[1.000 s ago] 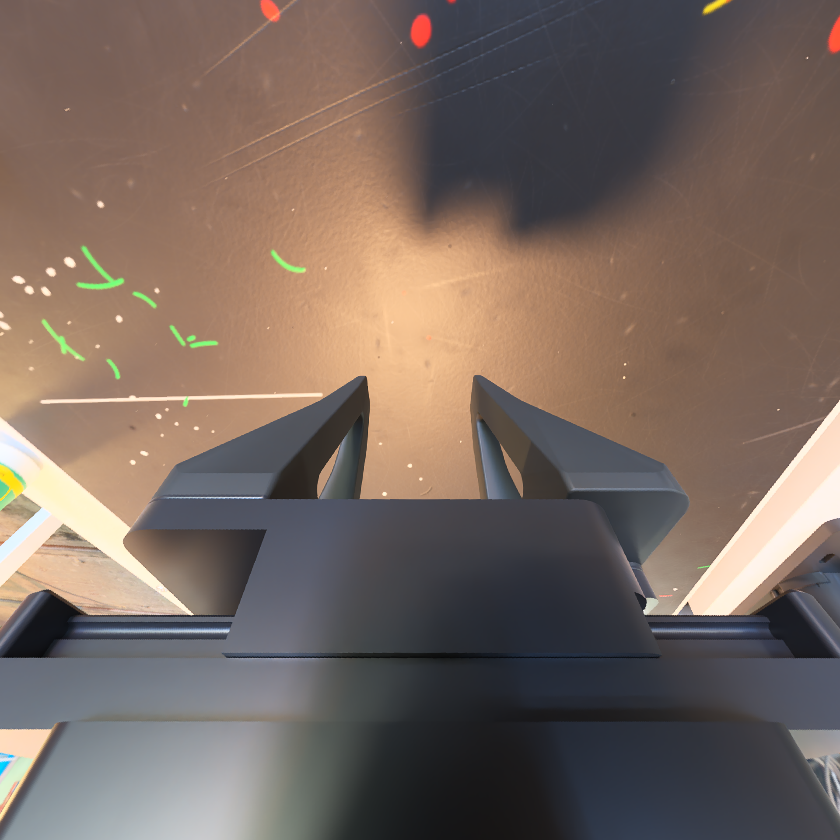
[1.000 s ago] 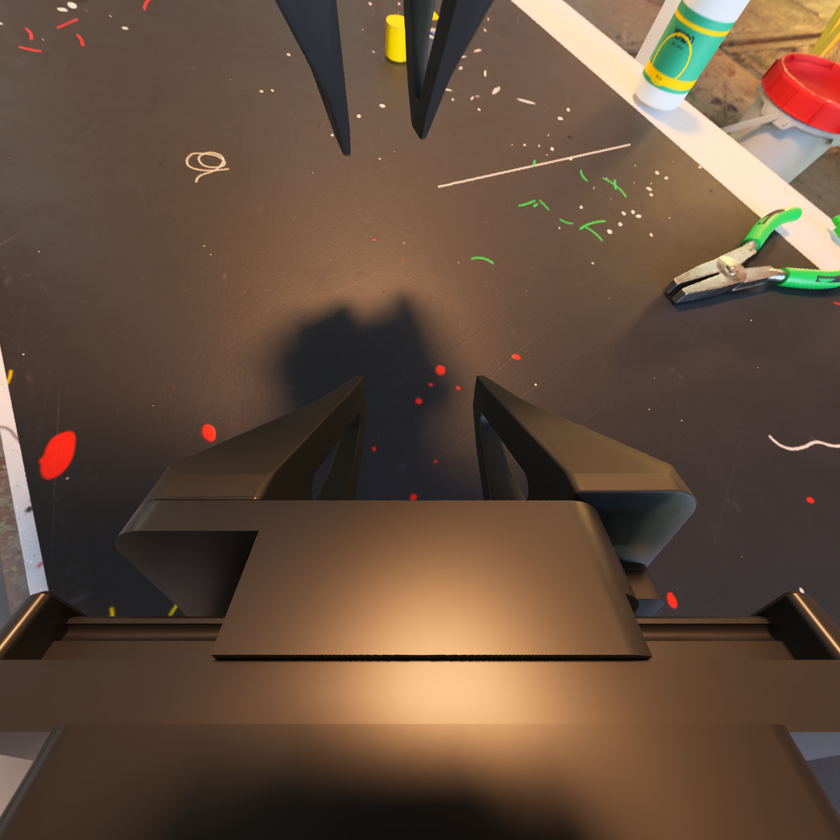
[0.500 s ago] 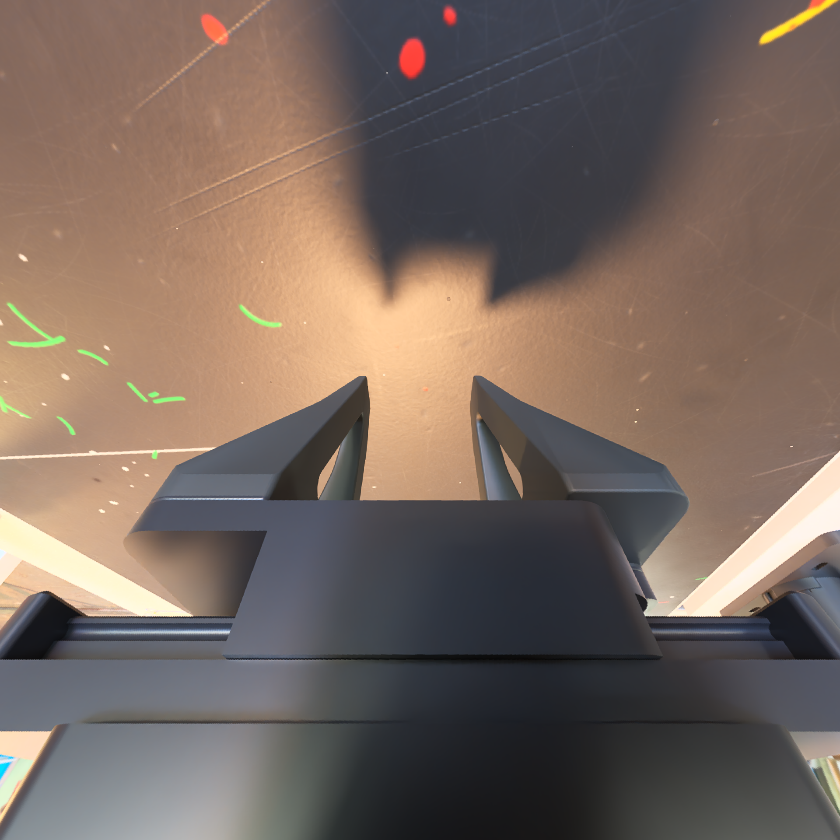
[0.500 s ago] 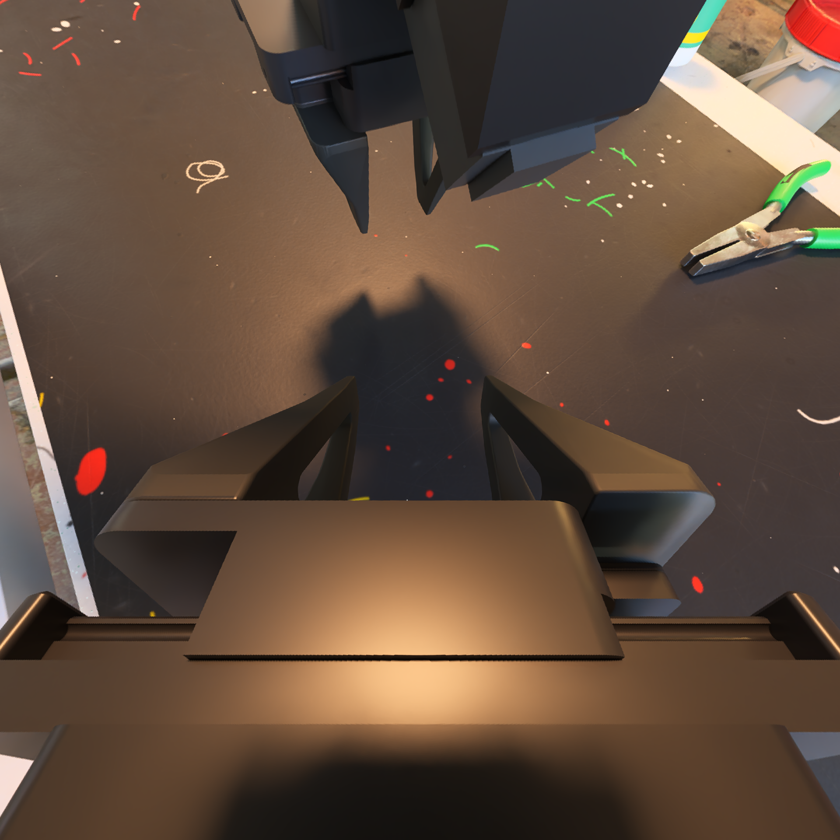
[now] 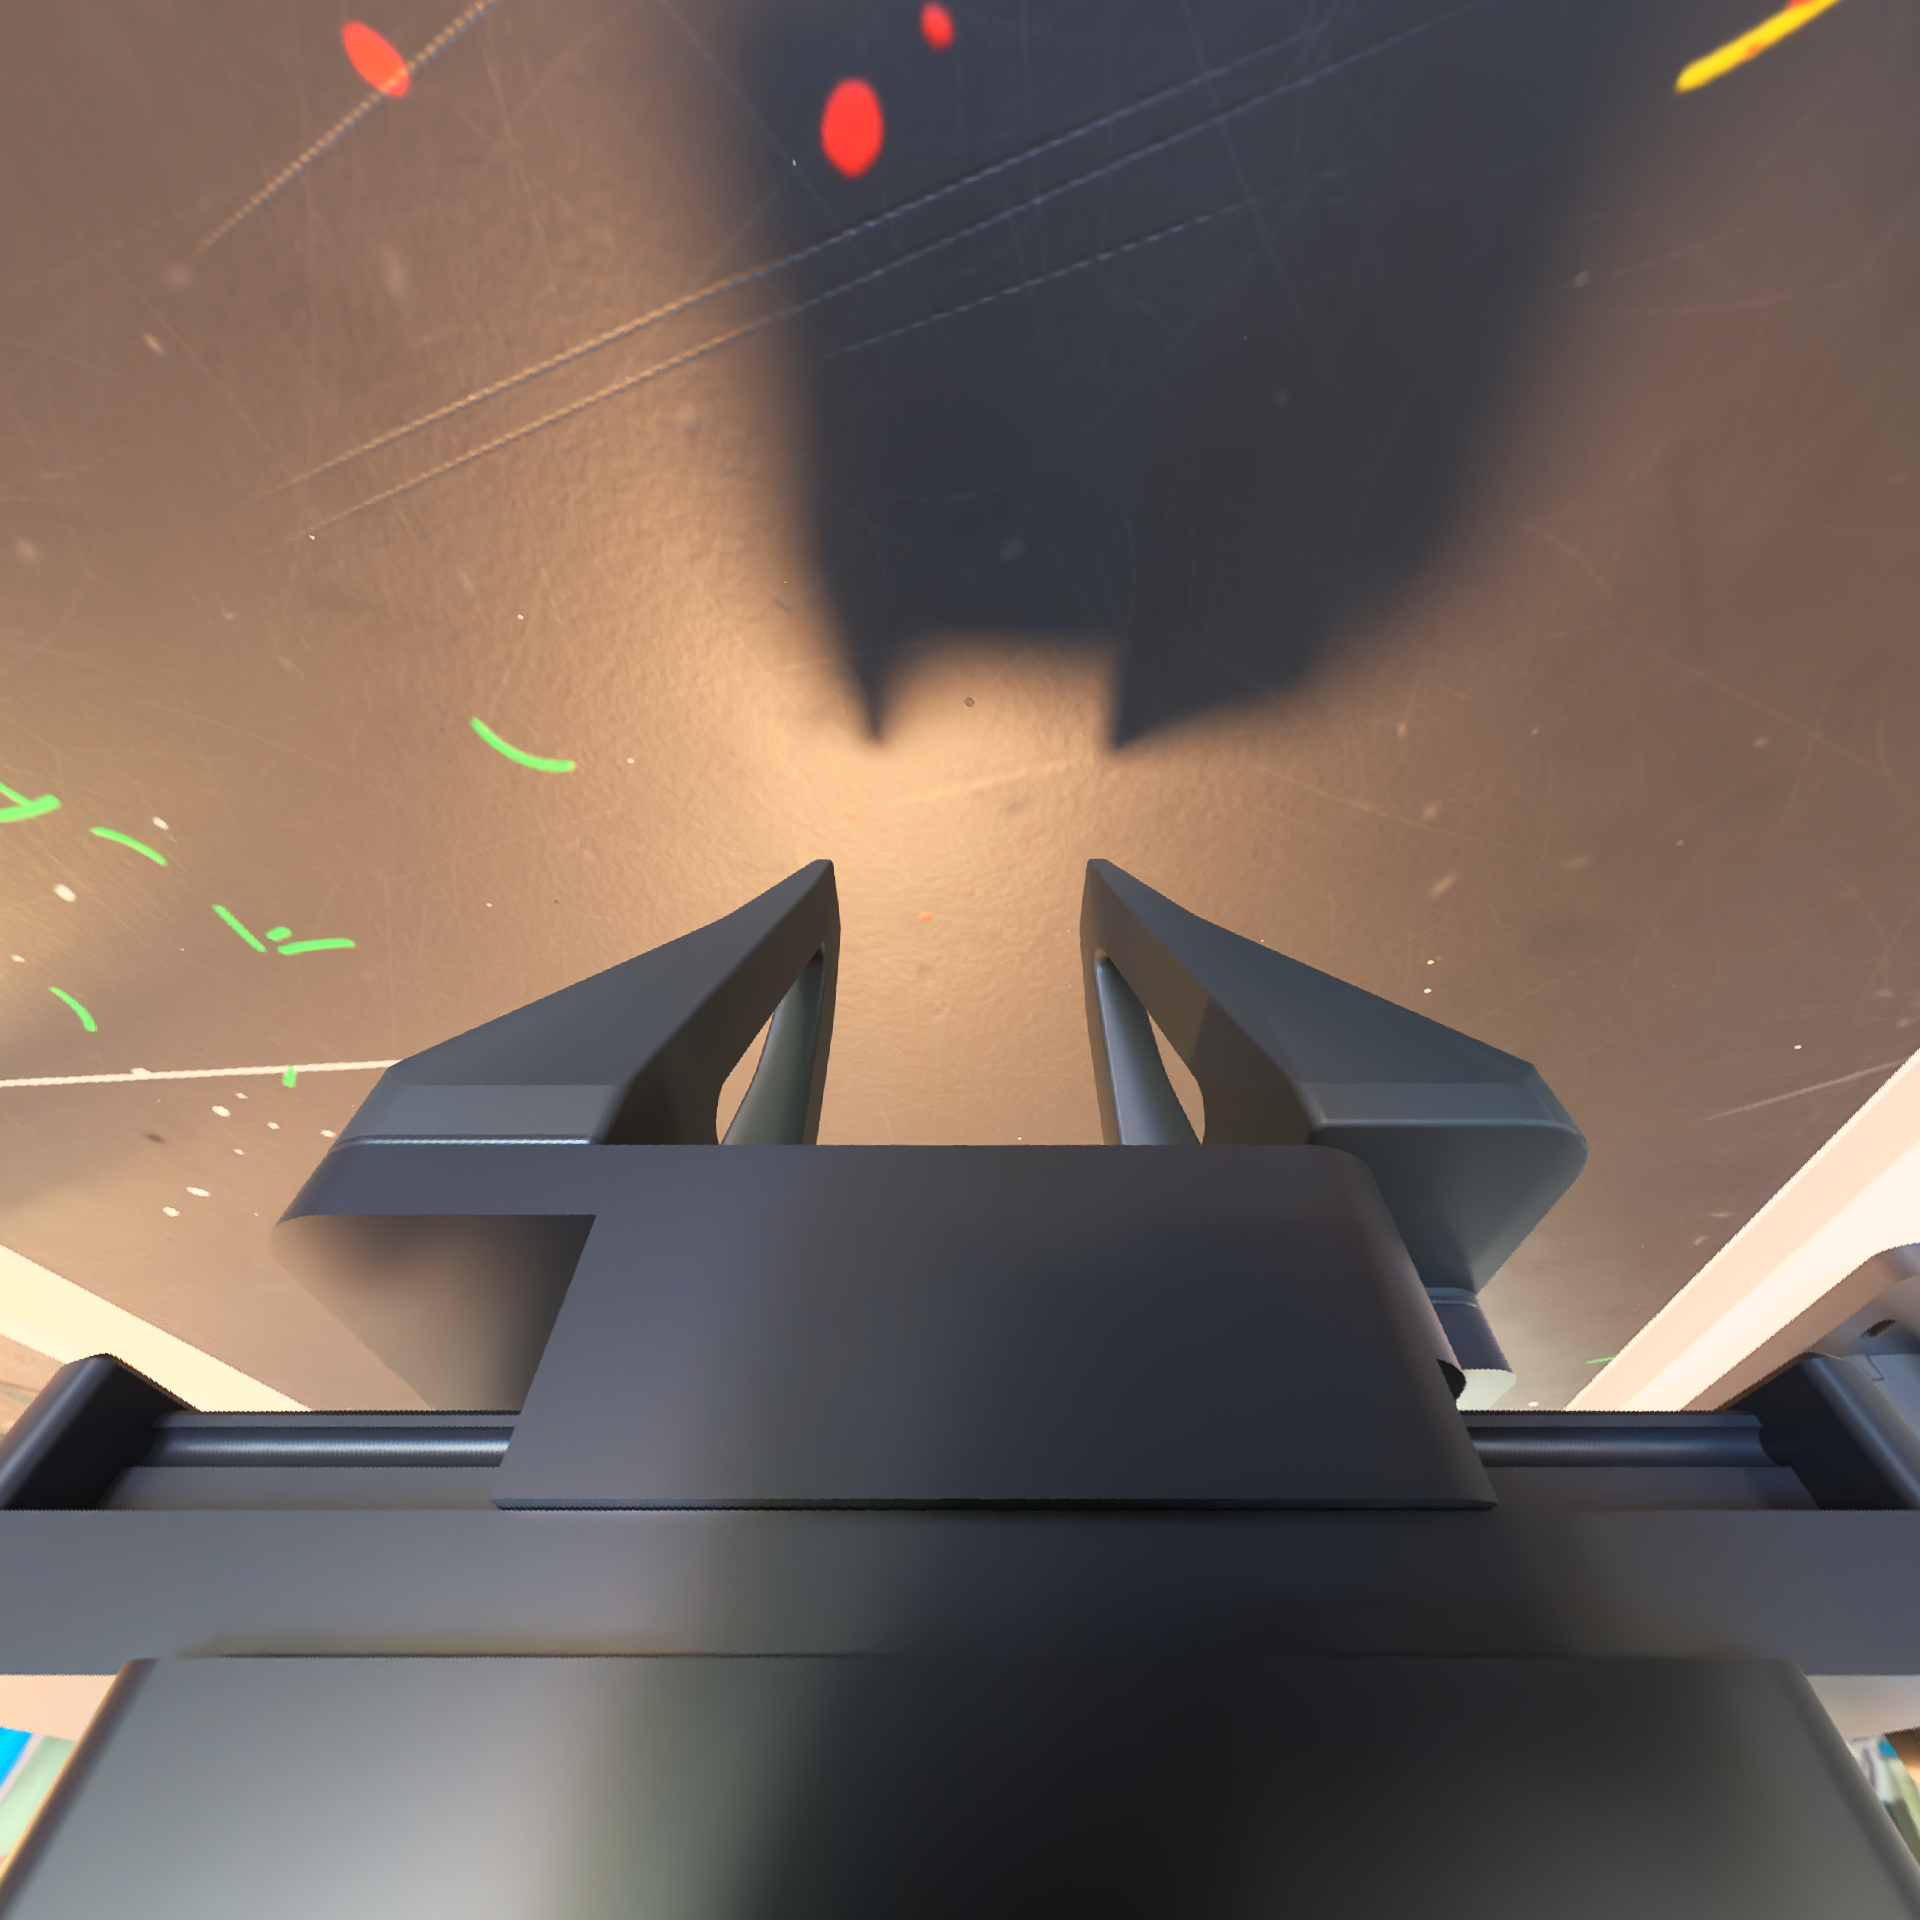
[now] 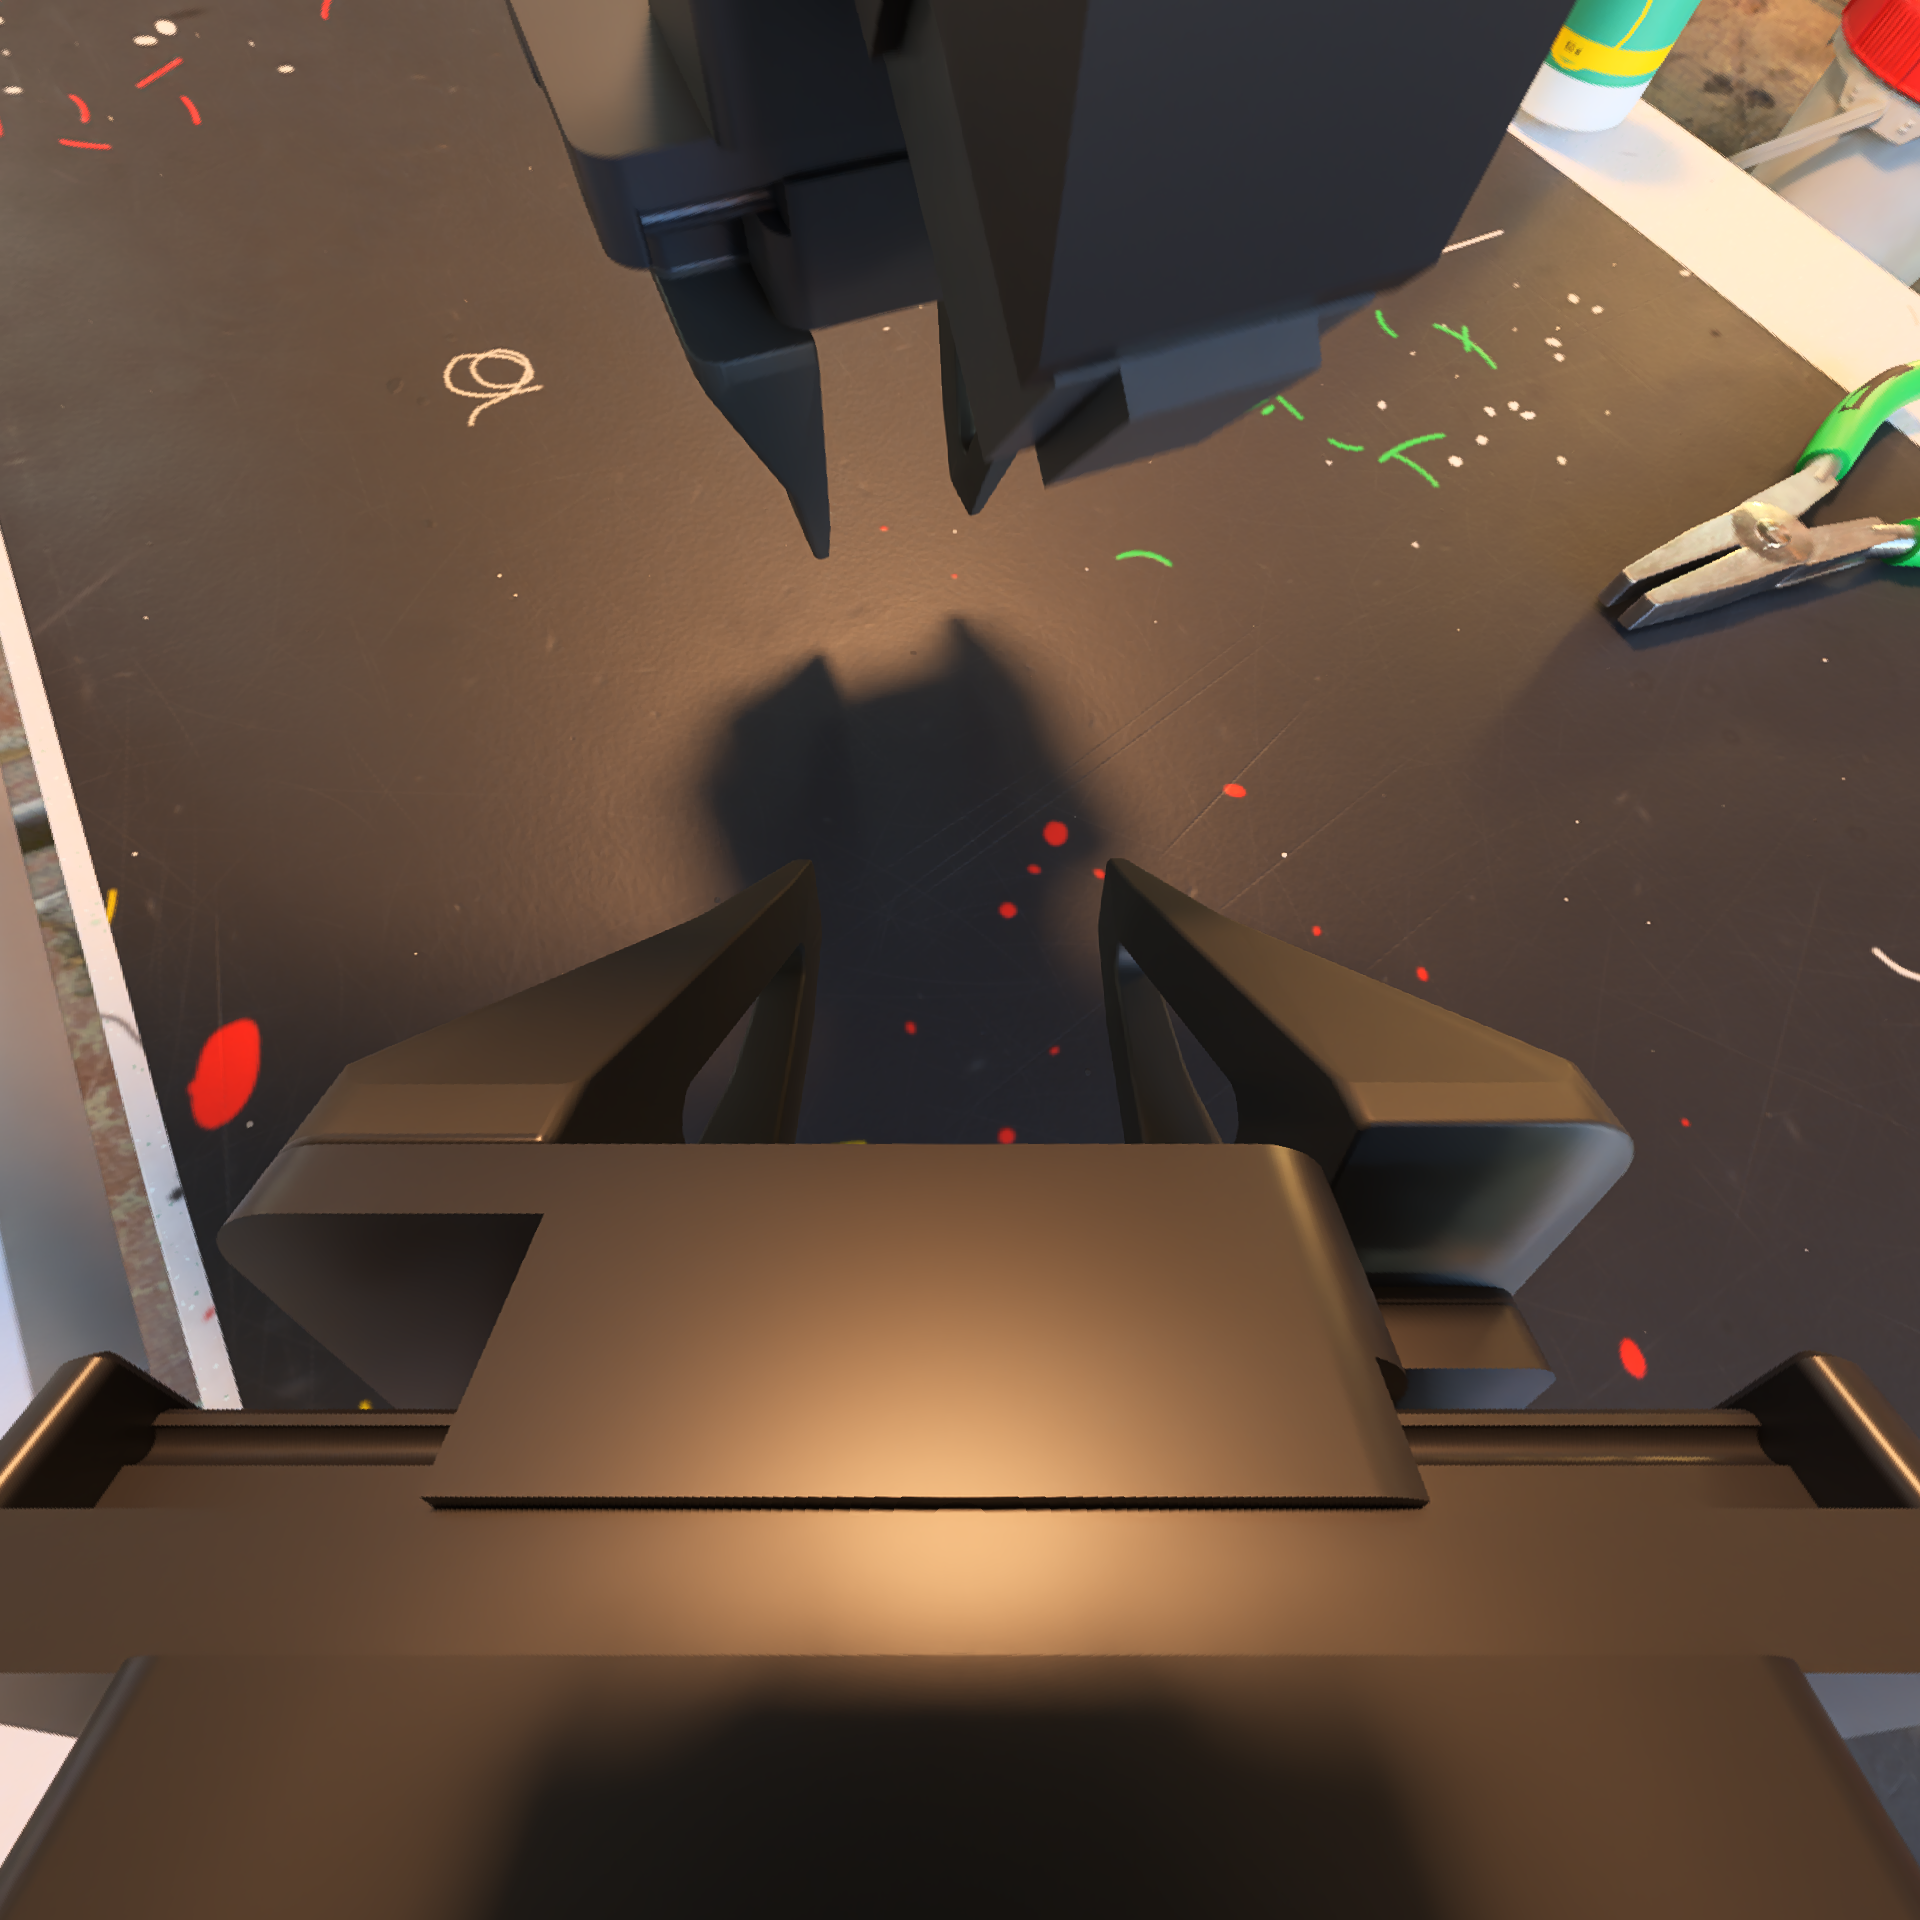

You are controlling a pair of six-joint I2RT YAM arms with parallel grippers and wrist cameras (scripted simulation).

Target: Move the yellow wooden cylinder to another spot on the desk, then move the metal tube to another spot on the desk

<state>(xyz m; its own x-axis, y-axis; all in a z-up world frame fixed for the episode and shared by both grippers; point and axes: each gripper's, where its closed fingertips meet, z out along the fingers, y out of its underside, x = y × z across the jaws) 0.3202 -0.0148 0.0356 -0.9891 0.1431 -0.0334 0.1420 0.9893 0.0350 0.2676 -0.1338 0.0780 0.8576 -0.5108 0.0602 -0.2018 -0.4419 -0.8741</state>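
Observation:
Neither the yellow wooden cylinder nor the metal tube shows in any current view. My left gripper (image 5: 958,868) is open and empty, hanging just above the dark paint-flecked desk (image 5: 416,520). It also shows in the right wrist view (image 6: 896,532), coming down from the top with its fingertips apart close over the desk (image 6: 416,727). My right gripper (image 6: 958,864) is open and empty, a little nearer than the left gripper's shadow. The two grippers face each other across a short stretch of desk.
Green-handled pliers (image 6: 1756,551) lie at the right. A glue bottle (image 6: 1600,62) and a red-lidded jar (image 6: 1881,31) stand past the desk's white far-right edge. White desk edges run at the left (image 6: 62,831) and at the lower right of the left wrist view (image 5: 1714,1247).
The left gripper has come down and nearer to the right gripper and now covers the far spot where the yellow cylinder showed. The right jaws have opened slightly wider.

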